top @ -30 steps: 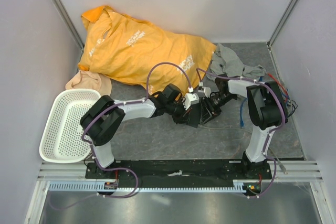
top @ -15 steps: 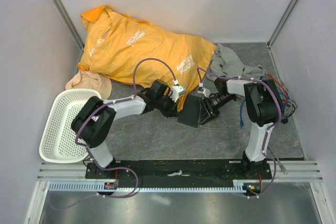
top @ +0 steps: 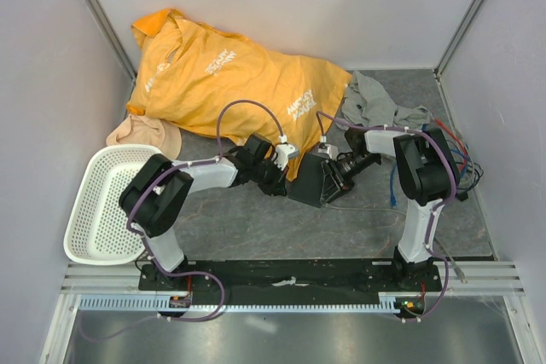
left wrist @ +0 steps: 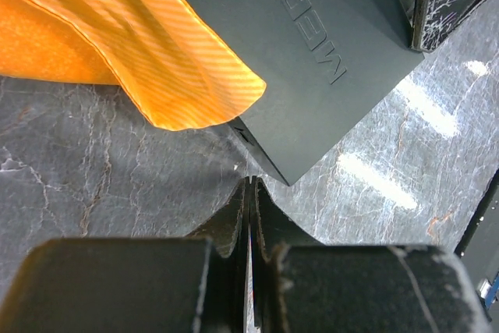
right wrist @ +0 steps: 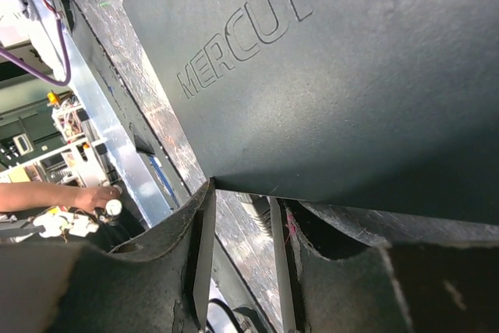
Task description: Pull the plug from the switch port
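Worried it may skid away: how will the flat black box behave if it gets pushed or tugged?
The black box looks rigid, with flat faces and crisp corners, so it probably won't flex. Its smooth matte top and the glossy table suggest it would slide rather than tip. The floppy orange shirt hem at its edge might drag along.
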